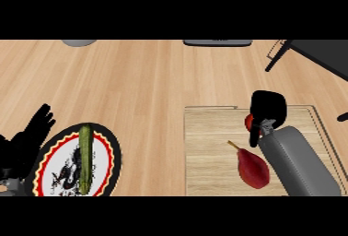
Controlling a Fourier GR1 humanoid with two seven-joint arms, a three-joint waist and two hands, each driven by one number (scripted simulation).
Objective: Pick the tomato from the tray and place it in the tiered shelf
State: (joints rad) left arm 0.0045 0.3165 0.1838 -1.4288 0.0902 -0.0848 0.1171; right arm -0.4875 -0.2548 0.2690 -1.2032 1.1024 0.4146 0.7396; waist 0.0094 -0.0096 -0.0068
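Observation:
On the wooden tray (211, 138) at the right, my right hand (266, 108) hangs with its fingers curled down over the red tomato (249, 121). Only a small red sliver of the tomato shows at the hand's left edge; the rest is hidden. The dark tiered shelf (319, 53) stands at the top right corner, partly cut off. At the left edge my left hand (31, 133) rests open with its fingers up, beside a plate.
A dark red pear-shaped fruit (253, 168) with a stem lies on the tray near my right forearm. A round patterned plate (71, 163) at lower left holds a long green cucumber (85, 159). A grey object (80, 42) and a dark object (217, 42) sit at the counter's far edge.

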